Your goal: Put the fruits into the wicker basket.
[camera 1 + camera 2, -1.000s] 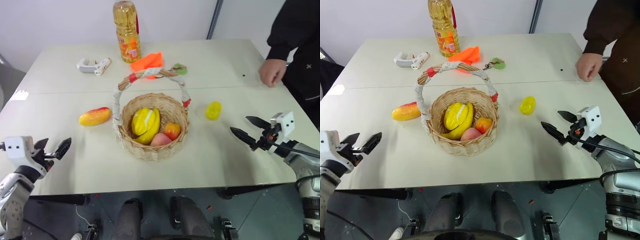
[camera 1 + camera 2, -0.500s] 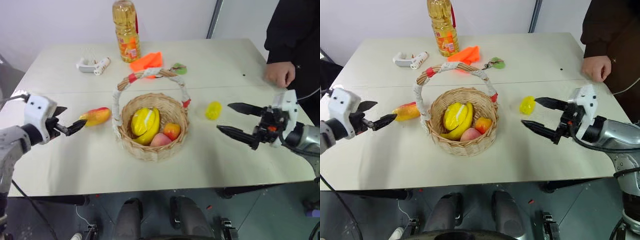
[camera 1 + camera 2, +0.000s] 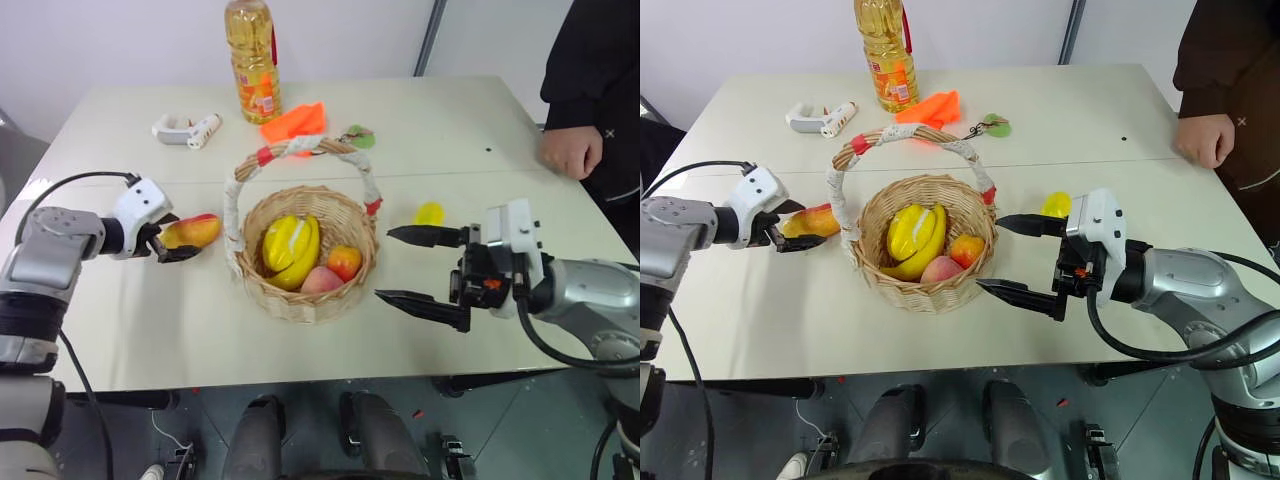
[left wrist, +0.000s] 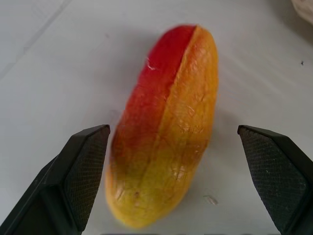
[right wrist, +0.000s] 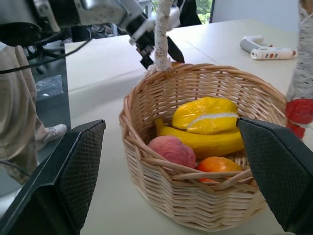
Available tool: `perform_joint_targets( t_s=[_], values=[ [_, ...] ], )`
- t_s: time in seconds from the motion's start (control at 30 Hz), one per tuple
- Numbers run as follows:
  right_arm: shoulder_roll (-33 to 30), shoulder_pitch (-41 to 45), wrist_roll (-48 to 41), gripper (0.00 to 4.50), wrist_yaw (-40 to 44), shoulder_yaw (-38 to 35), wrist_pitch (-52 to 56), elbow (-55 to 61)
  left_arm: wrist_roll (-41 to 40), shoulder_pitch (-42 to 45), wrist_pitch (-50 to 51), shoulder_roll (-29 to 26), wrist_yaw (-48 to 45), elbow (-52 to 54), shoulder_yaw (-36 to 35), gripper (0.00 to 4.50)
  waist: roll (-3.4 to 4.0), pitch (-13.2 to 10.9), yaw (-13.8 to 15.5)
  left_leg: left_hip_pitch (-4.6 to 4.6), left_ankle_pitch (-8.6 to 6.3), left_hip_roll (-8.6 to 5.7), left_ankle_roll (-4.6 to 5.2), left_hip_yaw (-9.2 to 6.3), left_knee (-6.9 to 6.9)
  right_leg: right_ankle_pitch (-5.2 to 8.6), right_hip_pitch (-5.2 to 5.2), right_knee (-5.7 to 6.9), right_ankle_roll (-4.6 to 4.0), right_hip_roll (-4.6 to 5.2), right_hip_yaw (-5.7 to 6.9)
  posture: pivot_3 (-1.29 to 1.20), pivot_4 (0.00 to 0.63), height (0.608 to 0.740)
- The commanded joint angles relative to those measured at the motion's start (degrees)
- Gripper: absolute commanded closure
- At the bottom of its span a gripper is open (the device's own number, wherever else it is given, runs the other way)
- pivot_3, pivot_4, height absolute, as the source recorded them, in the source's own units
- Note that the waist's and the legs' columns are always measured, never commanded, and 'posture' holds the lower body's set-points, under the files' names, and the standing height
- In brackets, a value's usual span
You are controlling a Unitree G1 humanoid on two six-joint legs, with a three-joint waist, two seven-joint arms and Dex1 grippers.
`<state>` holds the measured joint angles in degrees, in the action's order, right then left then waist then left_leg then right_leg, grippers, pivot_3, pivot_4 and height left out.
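An oil bottle (image 3: 252,60) is standing upright at the far edge of the pale tabletop (image 3: 440,120), with an orange cloth (image 3: 296,122) lying just in front of it and a small green item (image 3: 360,137) sitting beside the cloth. A white handheld tool (image 3: 187,129) is lying on its side, away from the bottle toward the far left of the tabletop. A person in a dark sleeve (image 3: 596,60) is standing at the far right corner, resting a hand (image 3: 568,152) on the tabletop's edge.
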<state>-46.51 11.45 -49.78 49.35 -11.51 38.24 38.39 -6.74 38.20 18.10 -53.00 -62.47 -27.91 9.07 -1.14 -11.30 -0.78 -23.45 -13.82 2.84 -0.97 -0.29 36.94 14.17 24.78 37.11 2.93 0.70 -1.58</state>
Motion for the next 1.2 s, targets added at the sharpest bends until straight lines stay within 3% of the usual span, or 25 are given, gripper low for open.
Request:
perform_joint_targets(
  t_s=[0.03, 0.1, 0.2, 0.47, 0.57, 0.67, 0.77, 0.9, 1.03, 1.2],
  values=[
    [0.29, 0.05, -1.28, 0.01, -0.83, -0.47, -1.1, 3.05, 2.62, 2.17, -4.02, 0.12, -1.89, -3.74, 0.43, 0.26, 0.0, 0.0, -0.03, 0.0, 0.0, 0.0, 0.0, 0.0, 0.0, 0.0, 0.0, 0.01, 0.0, 0.0, 0.0, 0.0, 0.15, 0.74],
    [0.28, 0.03, -1.25, 0.0, -1.18, -0.29, -1.05, 3.5, 2.75, 2.77, -4.98, 0.67, -1.59, -5.28, -0.47, 0.96, 0.0, 0.0, 0.03, 0.0, 0.0, 0.0, 0.0, 0.0, 0.0, 0.0, 0.0, 0.02, 0.01, 0.0, 0.0, 0.0, 0.15, 0.74],
    [0.16, 0.03, -1.06, 0.0, -1.53, -0.28, -1.1, 3.76, 1.54, 2.12, -5.05, -0.02, -1.4, -4.67, -3.1, 2.37, -0.01, 0.01, 0.01, 0.0, 0.0, 0.0, 0.0, -0.01, 0.02, -0.01, -0.01, 0.05, 0.02, 0.0, 0.0, 0.0, 0.15, 0.74],
    [-0.5, 0.33, 0.99, 0.0, -1.15, -0.98, -2.76, 1.5, -13.98, -13.77, 10.2, -5.01, -1.94, 14.9, -24.2, 2.37, -0.02, 0.0, -0.32, 0.04, -0.02, 0.11, 0.03, 0.0, 0.01, -0.03, 0.04, 0.14, 0.06, -0.02, 0.01, 0.0, 0.15, 0.74],
    [-0.65, 1.68, 1.83, 0.0, -0.33, -1.28, -3.61, -1.59, -30.61, -25.93, 26.13, -3.8, -2.82, 36.63, -38.59, 2.37, -0.03, -0.01, -0.27, 0.06, -0.02, 0.12, 0.03, 0.01, 0.02, 0.01, 0.0, 0.13, 0.04, 0.05, 0.03, 0.0, 0.15, 0.74],
    [-0.76, 3.96, 2.75, 0.0, 1.14, -0.77, -4.39, -5.2, -46.89, -32.68, 35.83, -1.67, 0.68, 55.5, -44.5, 2.37, -0.06, 0.0, 0.17, 0.06, -0.02, 0.13, 0.02, 0.0, 0.07, 0.02, -0.07, 0.09, 0.04, 0.2, 0.03, 0.0, 0.15, 0.74],
    [-0.48, 6.41, 3.6, 0.0, 2.42, 0.28, -4.97, -7.8, -57.97, -32.16, 38.76, 0.15, 8.72, 66.29, -41.46, 2.37, -0.03, 0.0, 0.33, 0.12, 0.0, 0.03, 0.0, 0.04, 0.15, 0.17, -0.26, 0.06, 0.24, 0.37, 0.13, 0.0, 0.15, 0.74],
    [0.03, 8.4, 5.16, 0.0, 3.55, 1.85, -5.88, -9.82, -62.29, -23.17, 37.42, 6.16, 22.83, 70.47, -30.64, 2.37, -0.02, 0.01, 0.22, 0.2, 0.0, -0.02, 0.0, 0.05, 0.2, 0.16, -0.36, 0.08, 0.24, 0.27, 0.12, 0.0, 0.15, 0.74],
    [0.7, 9.38, 5.92, 0.0, 2.79, 2.19, -6.1, -10.02, -54.42, -14.55, 34.59, 14.33, 31.33, 69.93, -18.62, 2.37, -0.05, 0.02, 0.02, 0.17, 0.01, -0.02, 0.01, 0.0, 0.23, -0.06, -0.37, 0.1, 0.29, 0.13, 0.08, 0.0, 0.15, 0.74],
    [0.73, 7.35, 6.4, 0.0, 0.66, 0.46, -5.94, -8.73, -40.34, -10.33, 29.56, 17.26, 32.06, 64.82, -6.61, 2.37, -0.05, 0.02, 0.03, 0.21, 0.0, 0.01, 0.03, -0.05, 0.15, -0.06, -0.33, 0.12, 0.36, -0.03, 0.02, 0.0, 0.15, 0.74]
  ],
)
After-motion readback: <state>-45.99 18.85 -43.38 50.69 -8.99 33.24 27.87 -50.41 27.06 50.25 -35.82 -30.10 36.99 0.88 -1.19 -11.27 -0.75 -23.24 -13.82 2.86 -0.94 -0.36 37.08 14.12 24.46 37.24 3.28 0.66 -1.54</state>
